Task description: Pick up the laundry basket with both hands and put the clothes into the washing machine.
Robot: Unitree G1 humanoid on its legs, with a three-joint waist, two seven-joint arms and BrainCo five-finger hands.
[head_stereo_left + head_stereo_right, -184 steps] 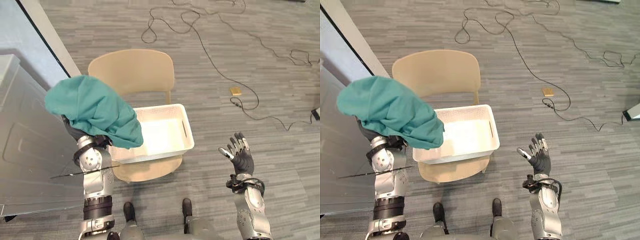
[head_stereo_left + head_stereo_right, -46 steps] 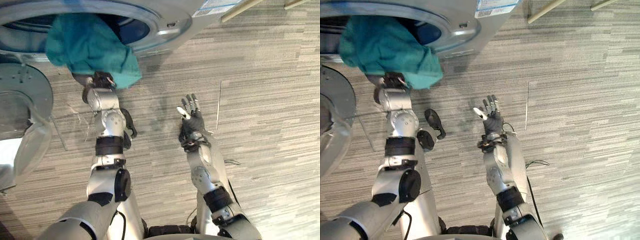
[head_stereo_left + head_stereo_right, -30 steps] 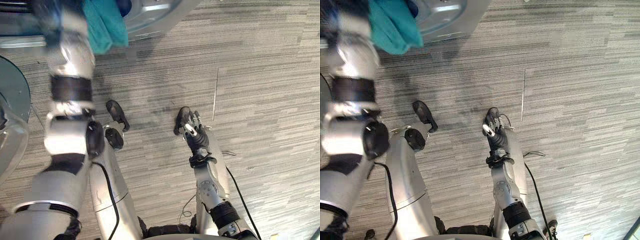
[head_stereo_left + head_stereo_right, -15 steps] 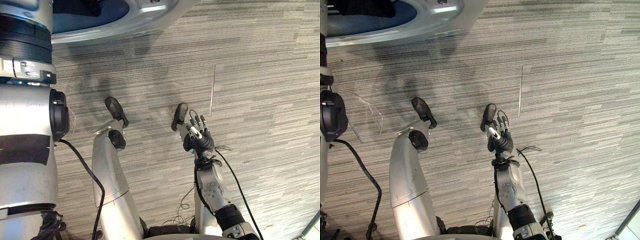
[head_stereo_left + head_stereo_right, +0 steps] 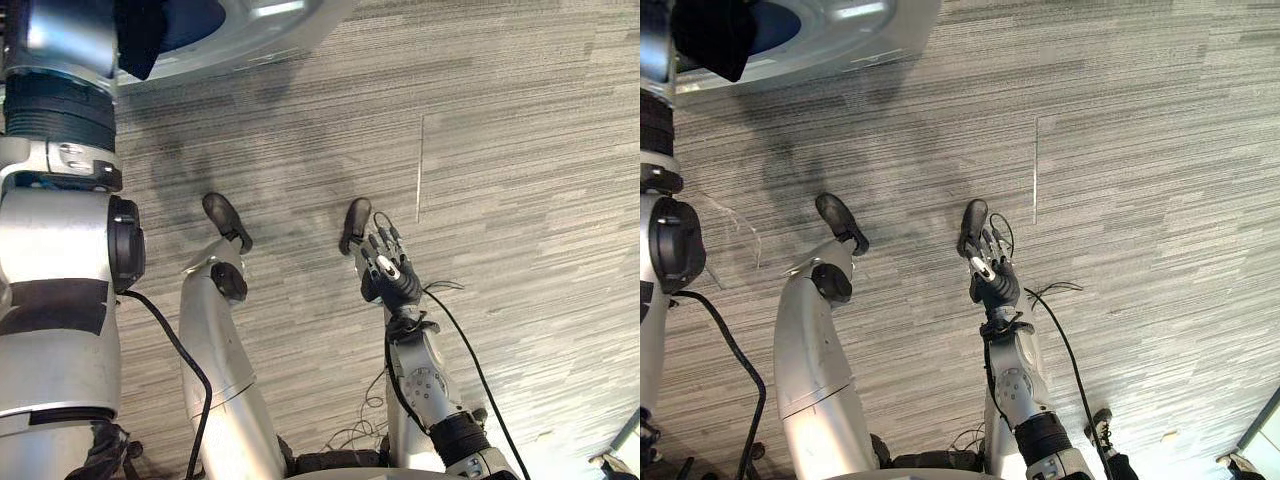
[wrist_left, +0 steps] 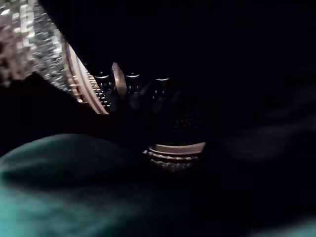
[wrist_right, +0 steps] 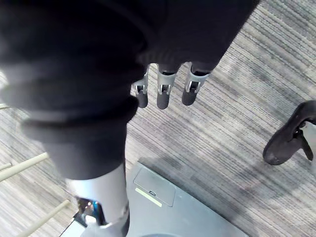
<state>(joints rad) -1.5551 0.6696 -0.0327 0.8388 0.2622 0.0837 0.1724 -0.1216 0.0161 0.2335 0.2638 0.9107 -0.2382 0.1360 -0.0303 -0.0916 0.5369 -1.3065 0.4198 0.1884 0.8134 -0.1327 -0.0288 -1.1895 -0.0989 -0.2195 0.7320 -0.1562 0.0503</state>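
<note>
Deeper than a second ago, the left hand [image 5: 140,40] reaches into the washing machine [image 5: 270,20], its fingers spread open. The teal garment [image 6: 74,163] lies in the drum [image 6: 29,39], likely delivered, while the right hand [image 5: 390,278] hangs released, empty.

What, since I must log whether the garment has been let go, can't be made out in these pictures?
Left hand: eye views, it enters the opening of the washing machine, where the top edge cuts it off; its open fingers are out of sight there, showing only dimly in the left wrist view.
Teal cloth: left wrist view, darkness inside the drum blurs it; it is let go, but how it lies cannot be told.
</note>
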